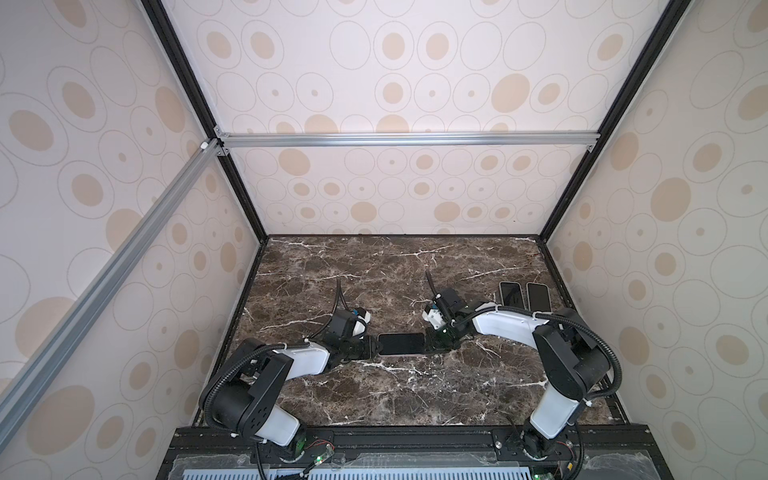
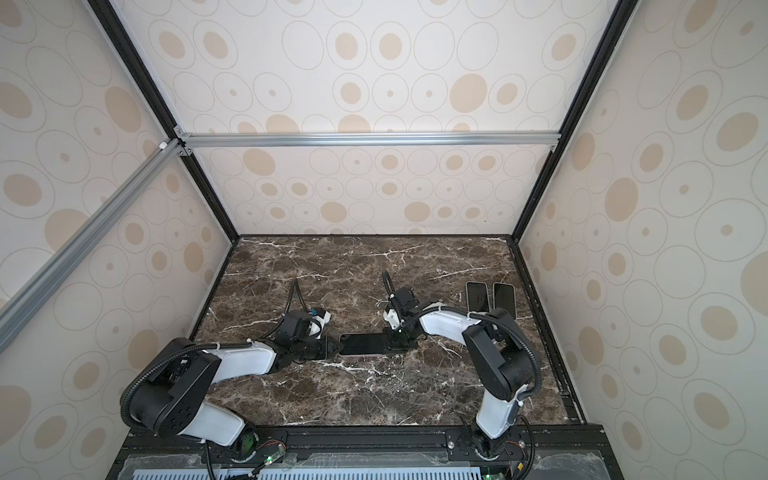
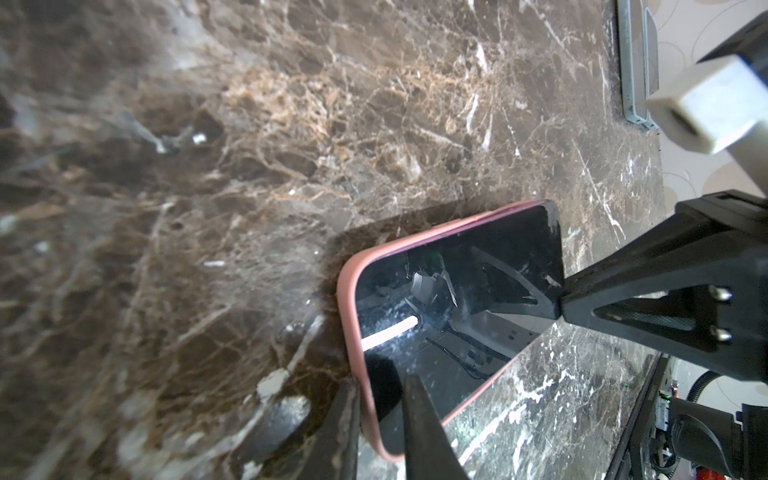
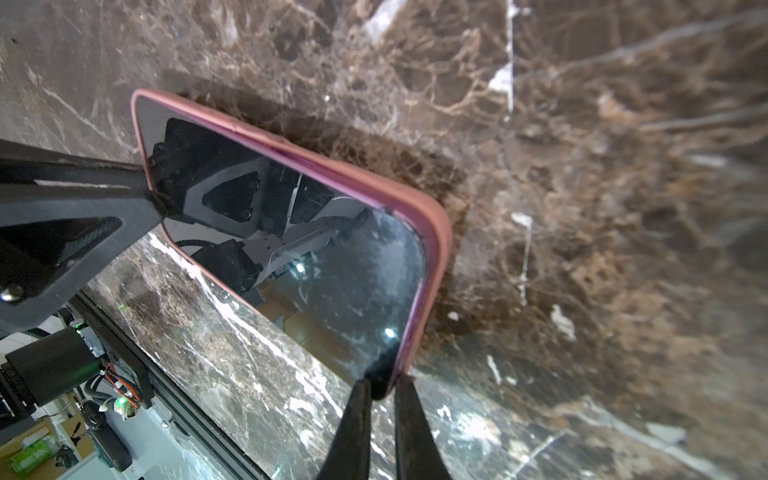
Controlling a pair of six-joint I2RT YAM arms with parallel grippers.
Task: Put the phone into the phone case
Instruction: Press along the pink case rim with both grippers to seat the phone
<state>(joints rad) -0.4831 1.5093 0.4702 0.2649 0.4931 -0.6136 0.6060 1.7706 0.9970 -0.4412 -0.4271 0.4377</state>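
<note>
1. Your left pincer [image 3: 380, 388] is clamped over one short end of the pink rubbery phone case [image 3: 348, 291].
2. Your right pincer [image 4: 384, 380] nips a corner at the opposite end, its fingers nearly together.
3. The black glossy phone [image 1: 401, 344] sits screen-up in that case, on the brown marble table [image 1: 374, 270], between both arms.
4. Two more dark phones [image 1: 511, 297] lie side by side at the table's far right, well apart from it.

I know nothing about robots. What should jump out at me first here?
A black phone sits in a pink case in the middle of the dark marble table. The left gripper and the right gripper each pinch one of its short ends. Near the far right corner lie two more phones, side by side.
</note>
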